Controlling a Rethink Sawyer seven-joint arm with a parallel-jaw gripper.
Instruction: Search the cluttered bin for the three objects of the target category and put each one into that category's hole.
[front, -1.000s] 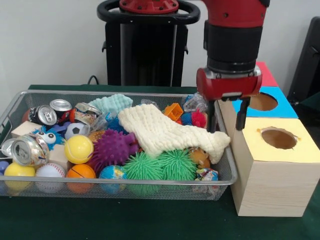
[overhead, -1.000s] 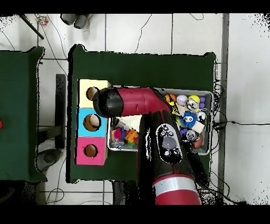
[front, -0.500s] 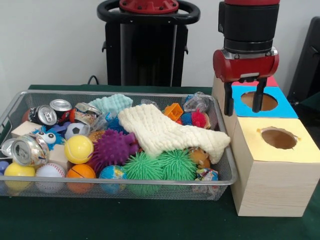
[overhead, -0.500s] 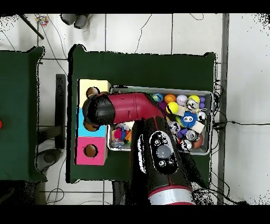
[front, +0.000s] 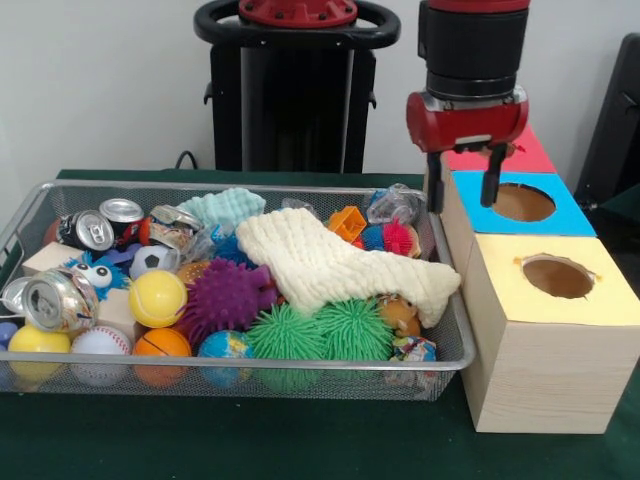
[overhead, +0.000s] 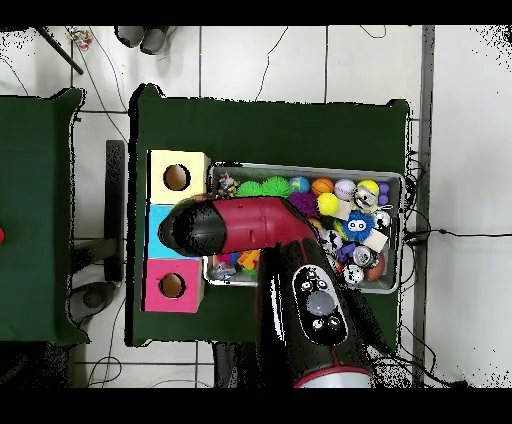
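Observation:
The bin (front: 240, 364) is a wide silver wire-mesh basket full of clutter: a cream knitted cloth (front: 330, 262), two green spiky balls (front: 320, 333), a purple spiky ball (front: 228, 295), a yellow tennis ball (front: 158, 297), crushed cans (front: 60, 300) and small sports balls. My gripper (front: 463, 192) is open and empty. It hangs above the gap between the bin's right end and the blue-topped box (front: 570, 212), near the left of that box's hole (front: 525, 203). In the overhead view the arm (overhead: 230, 225) hides the gripper and covers the blue box.
Three wooden boxes stand in a row right of the bin. The yellow-topped one (front: 600, 300) is nearest, then the blue, then the pink-red one (front: 535, 150). The overhead view shows the yellow (overhead: 190, 162) and pink (overhead: 185, 270) tops. The robot's pedestal (front: 295, 90) stands behind the bin.
The gripper moved from above the bin's right end to near the blue box's hole. It then shifted a little left, open and empty throughout.

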